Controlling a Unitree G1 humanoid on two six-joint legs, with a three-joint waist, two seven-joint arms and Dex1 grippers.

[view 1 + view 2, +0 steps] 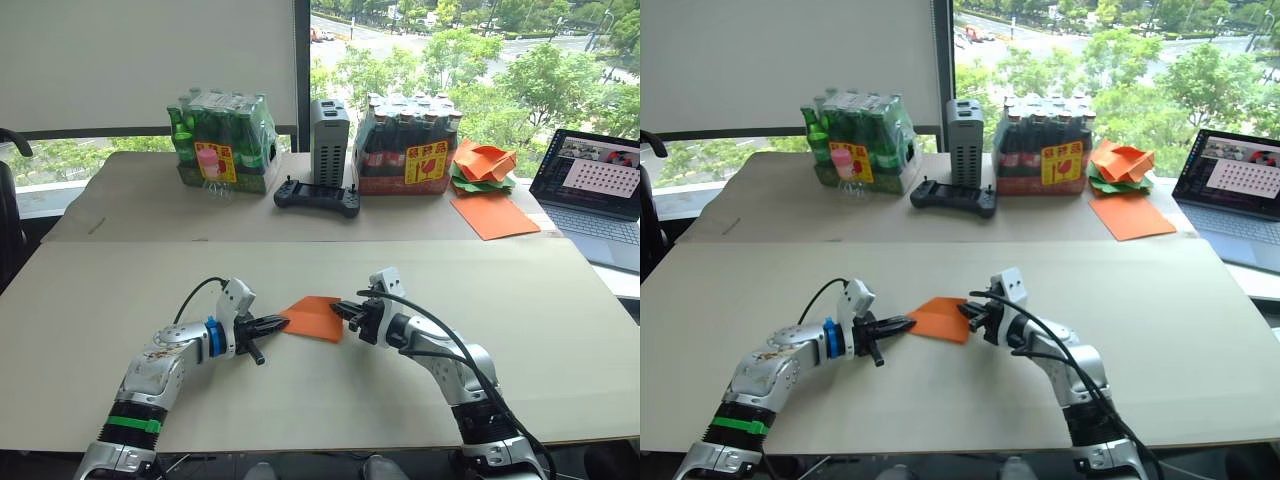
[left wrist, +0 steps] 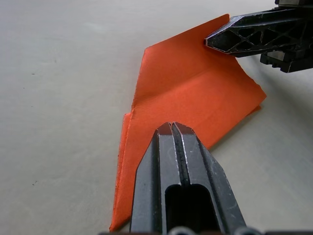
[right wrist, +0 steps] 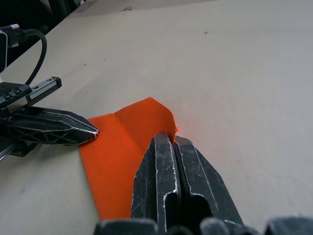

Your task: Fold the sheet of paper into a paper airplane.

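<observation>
The big pale surface [image 1: 520, 300] holds everything. Near its front middle lies the sheet of paper [image 1: 315, 318], orange and partly folded, between the two claws. The left claw [image 1: 282, 322] is shut and pressing down near one edge of it. The right claw [image 1: 338, 308] is pinched tight on the other edge.

Head stereo above; wrists perhaps tabletop-close.

Left tool [image 1: 272, 324], right tool [image 1: 343, 310] both closed, tips facing.
</observation>
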